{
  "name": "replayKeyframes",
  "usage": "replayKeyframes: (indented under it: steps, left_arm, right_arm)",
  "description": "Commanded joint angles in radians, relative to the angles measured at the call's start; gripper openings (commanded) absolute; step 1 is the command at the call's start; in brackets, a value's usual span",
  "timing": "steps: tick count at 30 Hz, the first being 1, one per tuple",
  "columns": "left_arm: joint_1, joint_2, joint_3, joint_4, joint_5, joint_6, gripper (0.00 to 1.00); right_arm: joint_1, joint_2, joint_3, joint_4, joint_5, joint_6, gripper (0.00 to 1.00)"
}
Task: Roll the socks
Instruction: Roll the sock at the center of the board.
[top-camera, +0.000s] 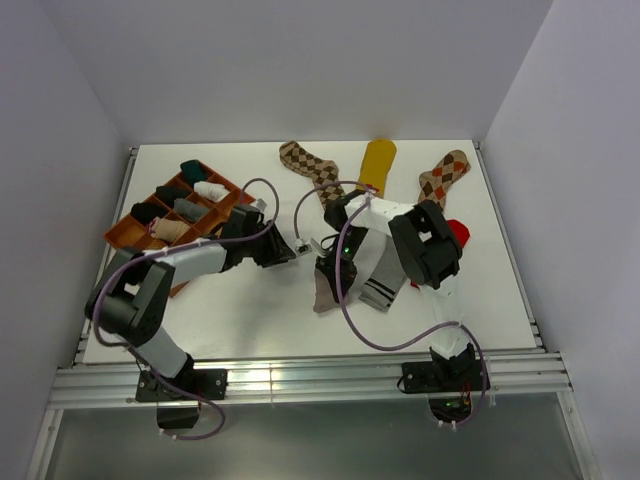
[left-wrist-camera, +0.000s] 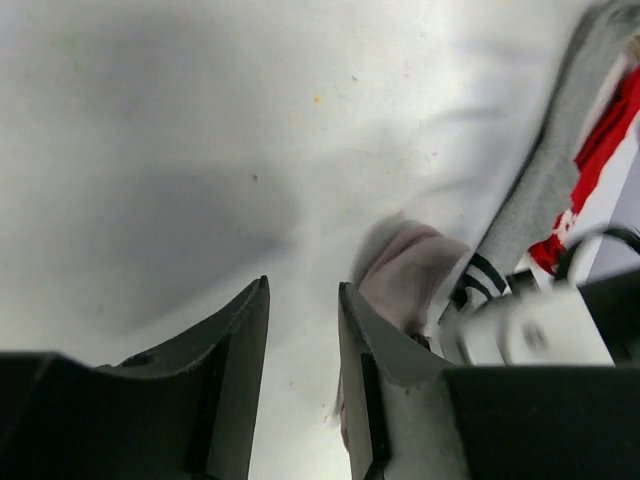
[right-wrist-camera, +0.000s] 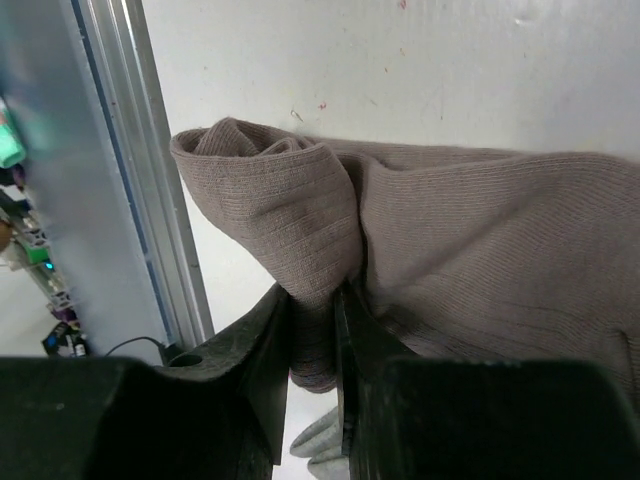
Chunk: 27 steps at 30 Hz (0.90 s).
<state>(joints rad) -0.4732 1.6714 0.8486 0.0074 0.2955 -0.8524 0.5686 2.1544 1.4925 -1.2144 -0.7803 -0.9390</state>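
Observation:
A taupe sock (top-camera: 323, 292) lies crumpled at the table's middle, and my right gripper (top-camera: 328, 266) is shut on a fold of it. In the right wrist view the jaws (right-wrist-camera: 314, 295) pinch that taupe fabric (right-wrist-camera: 470, 240). My left gripper (top-camera: 288, 250) hangs just left of the sock, open, with only bare table between its fingers (left-wrist-camera: 303, 288); the taupe sock (left-wrist-camera: 405, 270) sits beside its right finger. A grey sock with black stripes (top-camera: 381, 281) lies beside the taupe one, and a red sock (top-camera: 457, 231) shows behind the right arm. Two brown argyle socks (top-camera: 304, 164) (top-camera: 446, 176) and a mustard sock (top-camera: 378, 158) lie at the back.
An orange compartment tray (top-camera: 128, 231) with several rolled socks stands at the left, beside the left arm. The aluminium rail (top-camera: 300, 378) runs along the near edge. Purple cables (top-camera: 385, 343) loop over the table in front of the socks.

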Motion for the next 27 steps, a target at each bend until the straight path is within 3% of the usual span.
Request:
replayKeyframes:
  steps: [1, 6, 9, 17, 27]
  left_arm:
    - [-0.03, -0.134, -0.08, 0.106, -0.073, -0.024, 0.4]
    - [-0.151, -0.258, -0.143, 0.178, -0.2, 0.093, 0.42]
    - [-0.228, -0.283, -0.169, 0.232, -0.184, 0.171, 0.46]
    - [-0.358, -0.223, -0.152, 0.244, -0.167, 0.334, 0.51]
    - [-0.401, -0.104, -0.097, 0.238, -0.101, 0.409, 0.53]
  right_arm:
    - [-0.024, 0.05, 0.021, -0.004, 0.058, 0.014, 0.18]
    - [-0.032, 0.073, 0.041, -0.017, 0.055, 0.023, 0.18]
    - [-0.042, 0.076, 0.049, -0.025, 0.044, 0.028, 0.18]
    - [-0.068, 0.127, 0.115, -0.083, 0.003, 0.028, 0.18]
    - [-0.092, 0.156, 0.144, -0.119, -0.01, 0.026, 0.18]
